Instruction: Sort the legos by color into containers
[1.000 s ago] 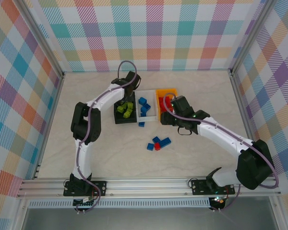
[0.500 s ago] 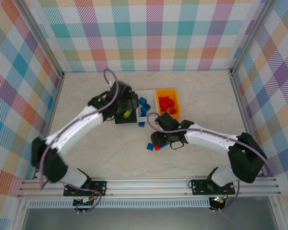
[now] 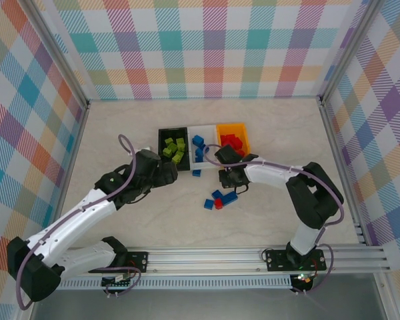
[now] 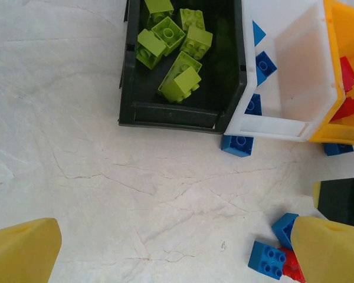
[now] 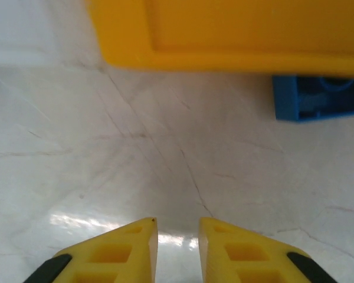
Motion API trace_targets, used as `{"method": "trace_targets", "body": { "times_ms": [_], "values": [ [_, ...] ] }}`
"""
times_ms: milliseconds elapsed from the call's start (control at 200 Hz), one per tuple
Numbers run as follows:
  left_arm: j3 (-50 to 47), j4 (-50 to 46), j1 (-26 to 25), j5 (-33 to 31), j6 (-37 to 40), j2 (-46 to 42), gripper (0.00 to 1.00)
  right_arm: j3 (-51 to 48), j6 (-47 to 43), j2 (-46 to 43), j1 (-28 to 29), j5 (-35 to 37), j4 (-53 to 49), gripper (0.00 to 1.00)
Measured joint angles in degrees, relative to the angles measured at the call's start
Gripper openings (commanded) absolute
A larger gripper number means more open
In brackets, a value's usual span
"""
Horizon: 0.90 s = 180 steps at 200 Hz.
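Left end effector (image 4: 176,242): released, fingers wide apart, hovering over bare tabletop (image 4: 106,188) in front of the black bin (image 4: 171,115).
Right end effector (image 5: 177,236): closing on nothing, low over the tabletop just before the orange bin (image 5: 224,35).
Black bin: green legos (image 4: 177,79) inside.
White bin (image 4: 295,71): blue legos (image 3: 199,142) inside; one blue brick (image 4: 237,144) touches its front wall.
Orange bin: red legos (image 3: 231,141) inside.
Loose cluster (image 3: 219,199): blue bricks and one red, on the tabletop near the bins.

Bright, even light is seen. Lower left in the right wrist view, glare is thrown on the pale marbled tabletop (image 5: 76,221); the orange-yellow plastic bin (image 5: 224,35) is blurred.
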Motion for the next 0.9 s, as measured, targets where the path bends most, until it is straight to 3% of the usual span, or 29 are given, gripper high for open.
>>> {"method": "trace_targets", "body": {
  "times_ms": [140,345,390,490,620,655,705,900],
  "values": [
    [-0.57,-0.24,0.00,-0.63,0.00,-1.55,1.00,-3.67,0.28,-2.08,2.93,-0.17,-2.19,0.21],
    [-1.99,-0.70,0.00,-1.05,0.02,-1.66,1.00,-12.37,5.29,-12.00,13.60,-2.14,-9.40,0.24],
    [-2.08,-0.96,0.00,-1.05,0.02,-1.73,1.00,-12.98,6.78,-14.32,15.39,-2.45,-11.19,0.30],
    [-2.12,-1.62,0.00,-1.07,0.04,-2.12,1.00,-13.29,8.79,-19.06,17.59,-2.78,-13.42,0.62],
    [-2.16,-1.75,0.00,-1.09,0.04,-2.58,1.00,-12.83,9.60,-21.31,17.68,-2.73,-16.11,0.76],
    [-2.19,-1.75,0.00,-1.07,0.04,-2.69,1.00,-12.85,9.97,-21.27,17.77,-2.99,-16.59,0.88],
    [-2.32,-1.73,0.00,-1.11,0.04,-2.84,1.00,-12.90,10.27,-21.24,18.01,-3.41,-17.03,0.97],
    [-3.43,-1.73,0.00,-2.10,0.04,-3.58,1.00,-13.73,13.46,-19.96,21.22,-3.58,-16.24,1.00]
  ]
}}
